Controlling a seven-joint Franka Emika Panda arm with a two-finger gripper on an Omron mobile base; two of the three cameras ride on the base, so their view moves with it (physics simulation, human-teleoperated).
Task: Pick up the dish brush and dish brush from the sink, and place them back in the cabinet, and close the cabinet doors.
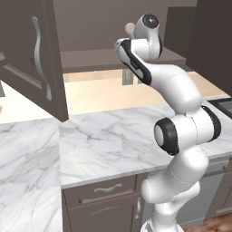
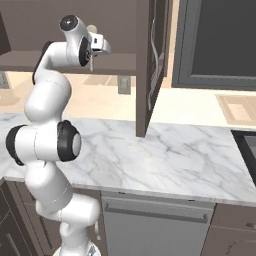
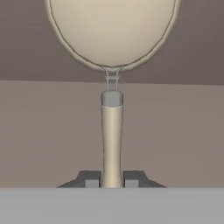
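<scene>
Cabinet (image 1: pixel 86 56) over the marble counter (image 1: pixel 104 145): left door (image 1: pixel 34 54) and right door (image 2: pixel 150 65) swung open. Arm raised to shelf level. Gripper (image 3: pixel 112 178) pinches the thin handle of the cream dish brush (image 3: pixel 112 39), round head just in front of the cabinet, above shelf height (image 2: pixel 112 61).

Flat, even rendered light throughout, soft shading under the cabinet (image 1: pixel 90 59), slightly blurry, no glare.

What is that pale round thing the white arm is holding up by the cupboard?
Find the open wall cabinet above the marble counter. The hand is just in front, pinching a cream dish brush by its thin handle; its big round head sets it apart.
</scene>
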